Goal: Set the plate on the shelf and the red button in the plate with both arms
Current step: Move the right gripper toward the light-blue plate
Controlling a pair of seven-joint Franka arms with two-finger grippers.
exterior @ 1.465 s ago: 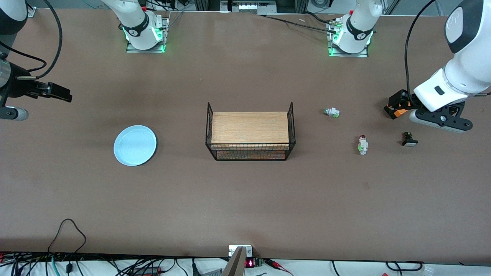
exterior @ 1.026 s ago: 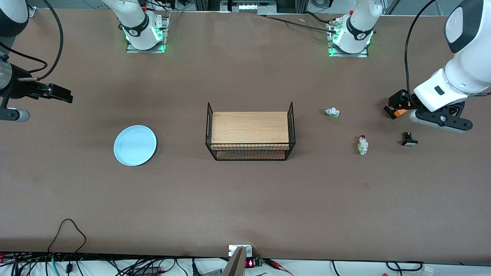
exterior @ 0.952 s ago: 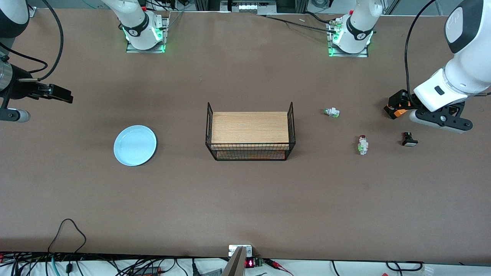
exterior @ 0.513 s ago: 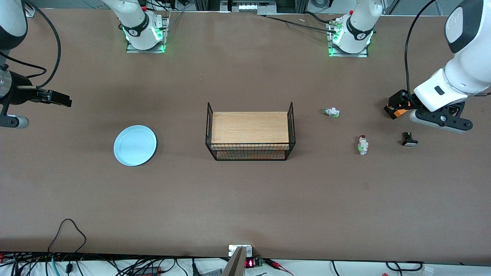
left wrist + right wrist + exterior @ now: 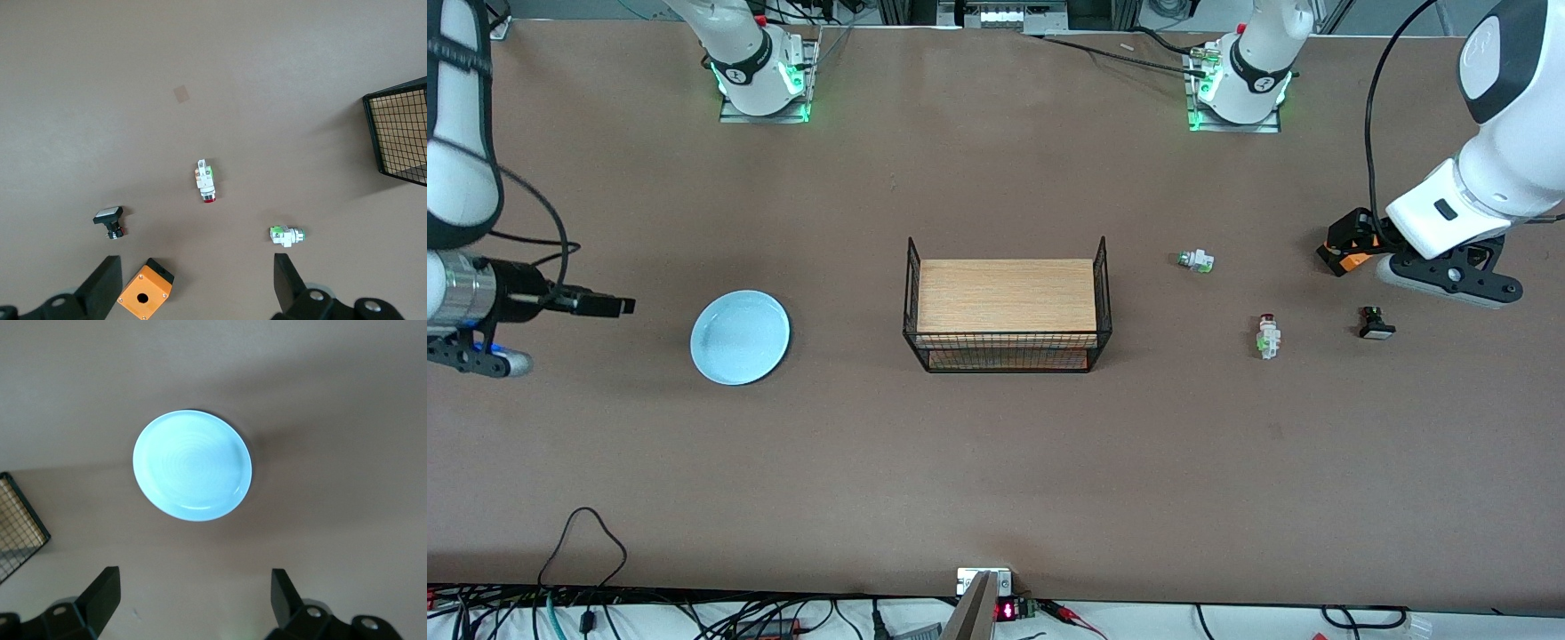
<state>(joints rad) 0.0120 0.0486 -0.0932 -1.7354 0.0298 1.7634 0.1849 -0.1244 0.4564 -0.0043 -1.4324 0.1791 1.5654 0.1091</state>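
The pale blue plate (image 5: 740, 338) (image 5: 192, 465) lies flat toward the right arm's end of the table. My right gripper (image 5: 609, 305) (image 5: 193, 597) hangs open and empty over bare table beside the plate, its fingers (image 5: 101, 593) wide apart. The red button (image 5: 1266, 336) (image 5: 205, 181), white with a dark-red cap, lies on its side toward the left arm's end. My left gripper (image 5: 1356, 240) (image 5: 197, 277) hovers open over the table there. Nothing is held in it, and the red button is well clear of its fingers (image 5: 288, 280).
A black wire basket (image 5: 1007, 340) (image 5: 400, 133) (image 5: 20, 540) with a wooden board stands mid-table. A white-and-green button (image 5: 1195, 260) (image 5: 287, 235), a black button (image 5: 1376, 324) (image 5: 110, 221) and an orange box (image 5: 1353, 260) (image 5: 145, 292) lie near the left gripper.
My right arm has swung its open gripper toward the plate, now level with it. The left arm and all objects have stayed put.
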